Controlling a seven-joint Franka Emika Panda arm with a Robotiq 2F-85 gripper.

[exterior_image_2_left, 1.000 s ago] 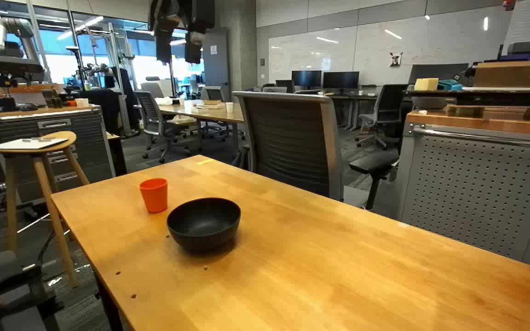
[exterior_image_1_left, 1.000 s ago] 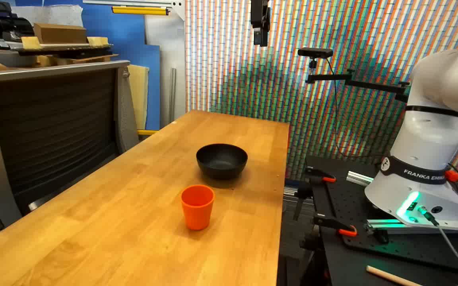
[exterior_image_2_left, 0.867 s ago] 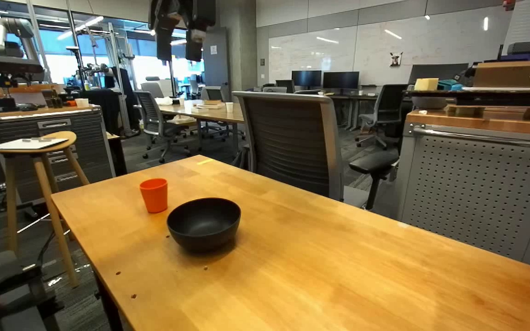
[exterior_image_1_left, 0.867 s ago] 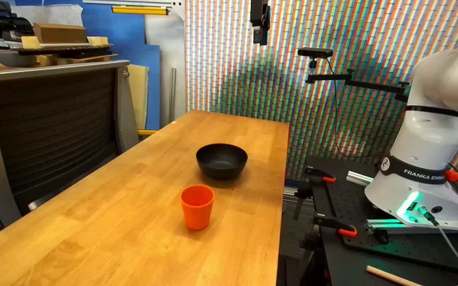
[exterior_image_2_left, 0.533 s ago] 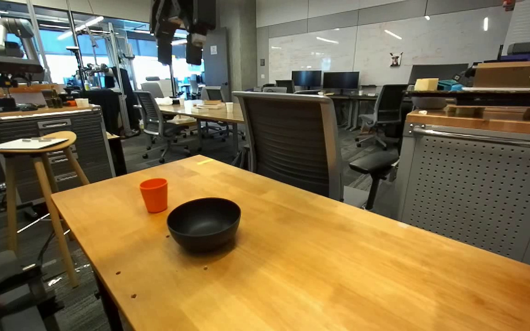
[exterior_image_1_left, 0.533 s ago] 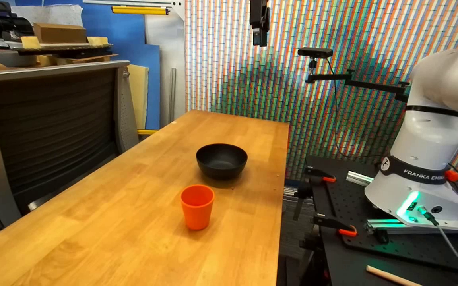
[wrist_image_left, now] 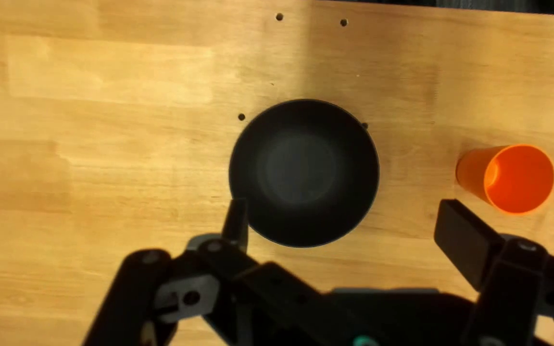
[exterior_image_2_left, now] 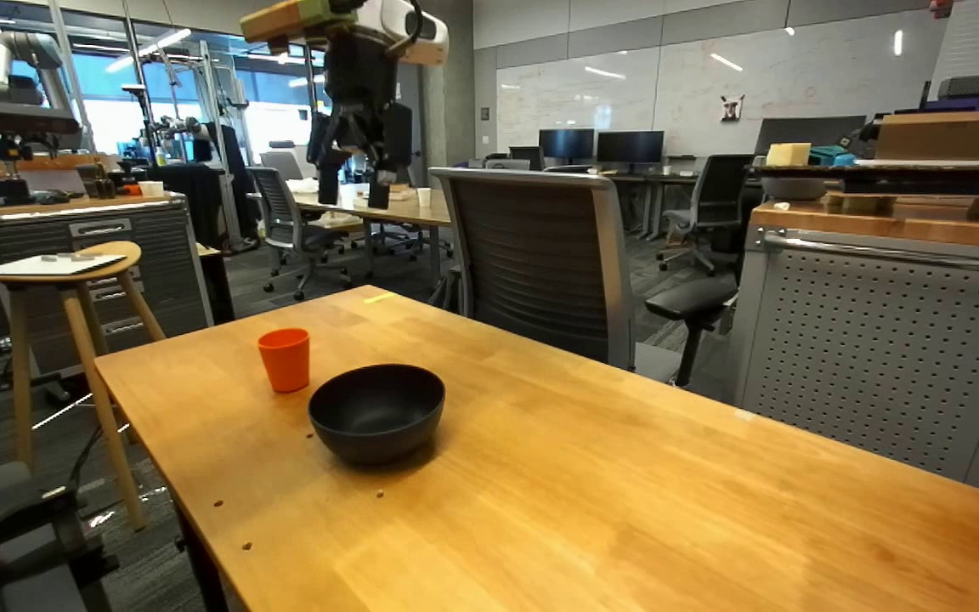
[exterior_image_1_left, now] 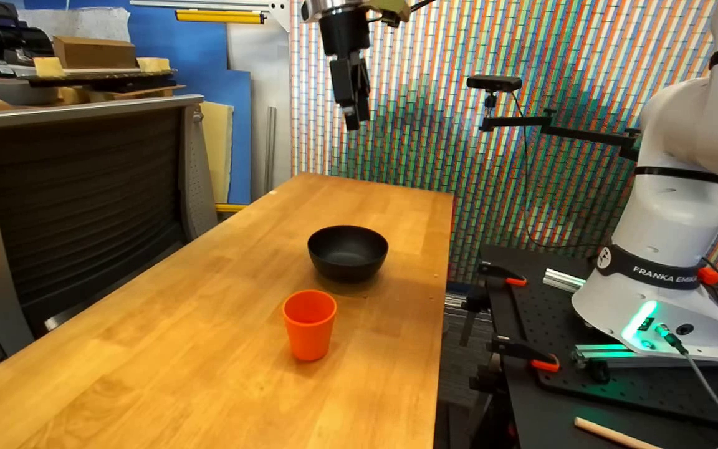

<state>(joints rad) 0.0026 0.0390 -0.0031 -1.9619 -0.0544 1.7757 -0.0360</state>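
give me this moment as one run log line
gripper: open, empty, above table | black bowl: upright on table, empty | orange cup: upright on table, apart from bowl

In an exterior view, the black band (exterior_image_1_left: pixel 650 270) near the bottom of the white robot arm (exterior_image_1_left: pixel 674 212) says FRANKA EMIKA, next to a little round white sign (exterior_image_1_left: pixel 604 257).

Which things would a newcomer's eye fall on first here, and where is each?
Probably the orange cup first, upright on the table, apart from the black bowl beside it. Then the open, empty gripper, hanging above the table. In an exterior view, the brightly striped backdrop behind the table also stands out.
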